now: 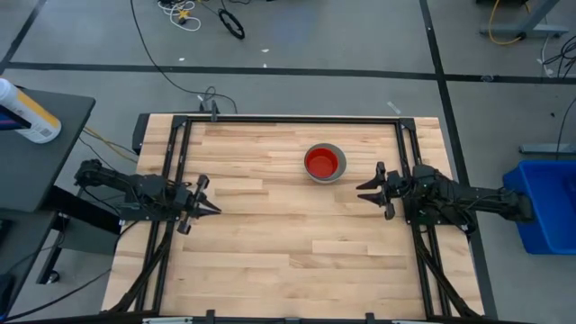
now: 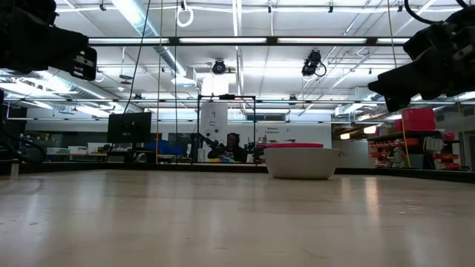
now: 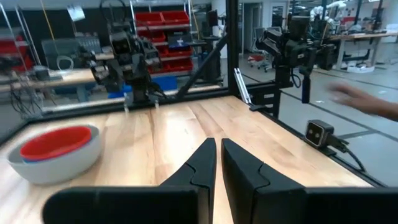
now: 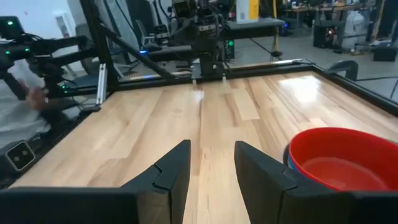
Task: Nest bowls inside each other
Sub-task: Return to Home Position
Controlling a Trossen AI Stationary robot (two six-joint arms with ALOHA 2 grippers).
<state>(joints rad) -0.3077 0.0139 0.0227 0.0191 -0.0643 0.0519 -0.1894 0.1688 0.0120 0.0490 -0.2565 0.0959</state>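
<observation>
The bowls stand nested in one stack [image 1: 324, 163] on the far right part of the wooden table. The grey bowl [image 3: 59, 163] is outermost and rests on its base. The red bowl [image 4: 339, 163] is on top, and a blue rim [image 4: 292, 163] shows just under it. My left gripper [image 1: 214, 208] hovers shut at the table's left side, level, well away from the stack. My right gripper [image 1: 364, 192] hovers open at the right side, level, a little to the right and near side of the stack, with nothing between its fingers [image 4: 177, 165].
Black frame rails [image 1: 180, 171] run along the table's left, right and far sides. Bare wood lies in the middle and toward the near edge. A person's blurred hand [image 3: 367, 99] shows beyond the table's edge. A blue bin [image 1: 544, 202] stands off the table at the right.
</observation>
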